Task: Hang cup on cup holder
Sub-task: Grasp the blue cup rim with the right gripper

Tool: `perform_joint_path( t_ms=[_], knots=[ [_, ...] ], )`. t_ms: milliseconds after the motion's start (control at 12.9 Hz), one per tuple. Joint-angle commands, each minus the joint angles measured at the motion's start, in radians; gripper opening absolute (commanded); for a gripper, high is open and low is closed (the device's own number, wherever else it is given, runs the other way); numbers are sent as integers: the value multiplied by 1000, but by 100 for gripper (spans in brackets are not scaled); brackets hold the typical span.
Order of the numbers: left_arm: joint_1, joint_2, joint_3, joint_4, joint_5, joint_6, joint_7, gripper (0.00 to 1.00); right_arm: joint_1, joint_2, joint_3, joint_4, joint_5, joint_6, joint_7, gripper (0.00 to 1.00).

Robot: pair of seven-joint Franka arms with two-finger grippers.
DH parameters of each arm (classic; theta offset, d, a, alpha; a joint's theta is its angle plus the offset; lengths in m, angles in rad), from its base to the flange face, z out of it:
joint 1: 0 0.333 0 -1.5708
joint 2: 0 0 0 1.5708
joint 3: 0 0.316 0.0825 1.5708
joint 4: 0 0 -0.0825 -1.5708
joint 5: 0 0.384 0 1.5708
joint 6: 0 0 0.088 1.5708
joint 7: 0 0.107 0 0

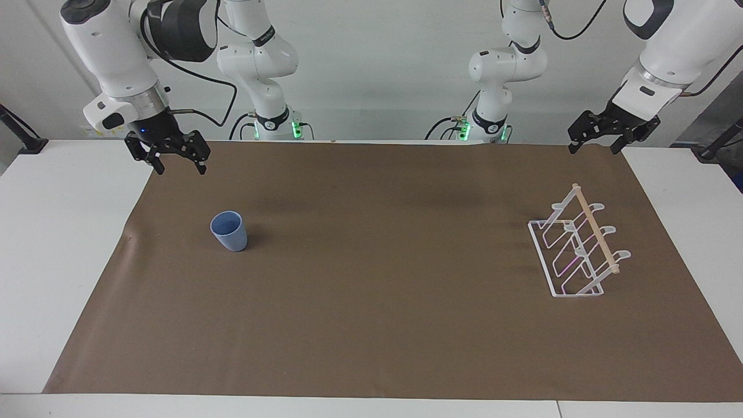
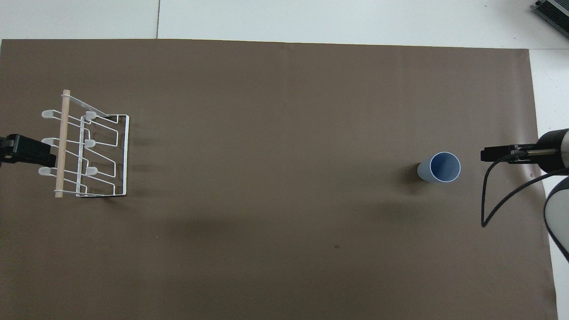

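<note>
Right gripper [image 1: 177,163] hangs near the robots' edge at the right arm's end of the table, fingers spread wide, holding nothing. Cup [image 1: 229,230] stands upright on the brown mat [image 1: 371,325]. Cup holder [image 1: 577,249] sits toward the left arm's end. Left gripper [image 1: 596,146] waits high up, open, empty.

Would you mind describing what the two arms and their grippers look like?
Both arms are glossy white with rounded, jointed segments and dark bands at the joints; the right arm shows a large black joint section. The right gripper and the left gripper are black, two-fingered and angular, each mounted below a silver wrist ring. Black cables loop along both arms. Green lights glow at the two bases.
</note>
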Motion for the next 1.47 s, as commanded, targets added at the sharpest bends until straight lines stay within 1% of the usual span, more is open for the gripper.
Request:
perform_joint_path(
  t_ms=[0,154,309,463,541,695,849,1158,1313,1390],
  knots=[
    [6,-24,-4,-26,12,-3,-8,100,2,0,6,-78,14,90,-12,100],
    [6,-24,-4,-26,12,-3,-8,100,2,43,6,-79,14,100,-10,100],
    [6,-26,-5,-26,10,-3,-8,100,2,89,6,-87,14,163,-16,100],
    [6,-24,-4,-26,12,-3,-8,100,1,138,6,-90,14,173,-20,100],
    [6,-24,-4,-26,12,-3,-8,100,2,151,6,-90,14,179,-20,100],
    [6,-24,-5,-26,12,-3,-8,100,1,166,5,-107,14,217,-23,100],
    [6,-24,-4,-26,12,-3,-8,100,1,171,5,-153,14,257,-24,100],
    [6,-26,-5,-26,10,-3,-8,100,1,169,5,-173,14,278,-26,100],
    [6,-26,-5,-26,12,-3,-8,100,1,169,5,-206,14,295,-26,100],
    [6,-24,-4,-26,12,-3,-8,100,1,168,5,-234,14,327,-26,100]
  ],
)
